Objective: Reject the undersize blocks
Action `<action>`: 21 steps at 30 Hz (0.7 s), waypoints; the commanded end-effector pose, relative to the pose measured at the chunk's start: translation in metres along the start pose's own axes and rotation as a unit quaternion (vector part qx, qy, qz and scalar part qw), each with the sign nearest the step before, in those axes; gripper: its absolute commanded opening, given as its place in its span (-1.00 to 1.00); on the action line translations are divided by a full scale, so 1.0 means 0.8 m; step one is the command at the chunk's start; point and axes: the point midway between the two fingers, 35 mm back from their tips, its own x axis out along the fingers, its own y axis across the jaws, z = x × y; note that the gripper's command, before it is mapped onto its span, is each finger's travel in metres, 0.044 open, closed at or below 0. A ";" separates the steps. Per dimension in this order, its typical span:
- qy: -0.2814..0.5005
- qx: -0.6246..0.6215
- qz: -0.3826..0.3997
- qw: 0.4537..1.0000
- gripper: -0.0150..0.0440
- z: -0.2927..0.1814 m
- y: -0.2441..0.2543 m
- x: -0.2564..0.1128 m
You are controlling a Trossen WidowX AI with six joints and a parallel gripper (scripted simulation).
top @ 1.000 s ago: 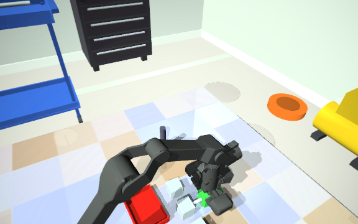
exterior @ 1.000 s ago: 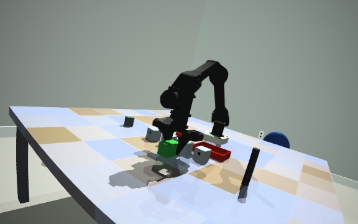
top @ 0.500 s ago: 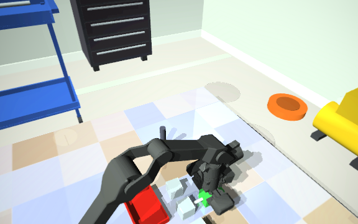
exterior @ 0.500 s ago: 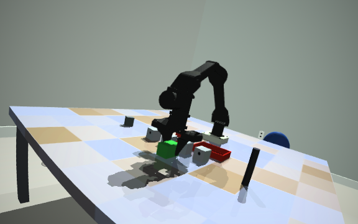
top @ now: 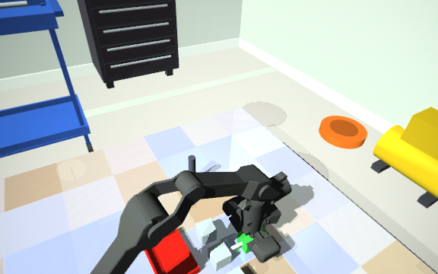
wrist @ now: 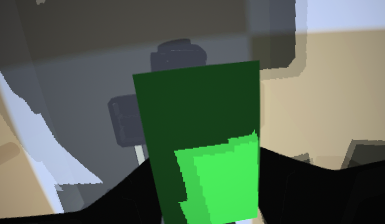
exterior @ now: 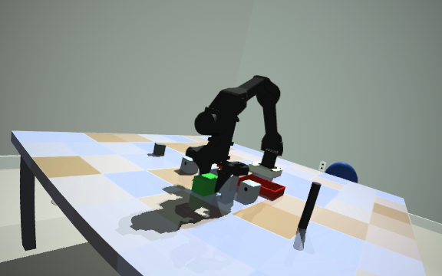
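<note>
1. Top view: the green GO gauge (top: 244, 243) (exterior: 205, 185) (wrist: 198, 105) is right of the middle block (top: 220, 256) (exterior: 227, 185), its pale pin (top: 236, 246) directed left at it. Contact or entry cannot be confirmed.
2. Fingers (top: 250, 239) (exterior: 216, 180): closed on the gauge's green body, which appears raised above the desk (exterior: 271, 220).
3. Step in hand, as judged: presenting the pin to the middle block. Align it with the bore in height and heading, then advance slowly and straight. Full entry passes the block; a stop at the mouth, once alignment is verified, condemns it.
4. Risk: a skewed pin could shove the block or imitate an undersize bore. Back off and realign before judging; withdraw along the bore.
5. Outward: the far block (top: 205, 229) (exterior: 250, 193) and near block (top: 235, 271) (exterior: 188, 165) stand on either side; both show holes in the exterior view.
6. Red reject tray (top: 169, 251) (exterior: 278, 192): left of the blocks; no block seen in its visible part. Results for each block cannot be told.
</note>
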 end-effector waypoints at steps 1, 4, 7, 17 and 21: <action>-0.007 -0.001 -0.001 1.000 -0.49 0.005 0.000 -0.006; -0.007 -0.001 -0.001 1.000 -0.49 0.005 0.000 -0.006; -0.007 -0.001 -0.001 1.000 -0.49 0.006 0.000 -0.006; -0.008 -0.001 -0.001 1.000 -0.49 0.010 0.000 -0.007; -0.008 -0.001 -0.001 1.000 -0.49 0.011 0.000 -0.007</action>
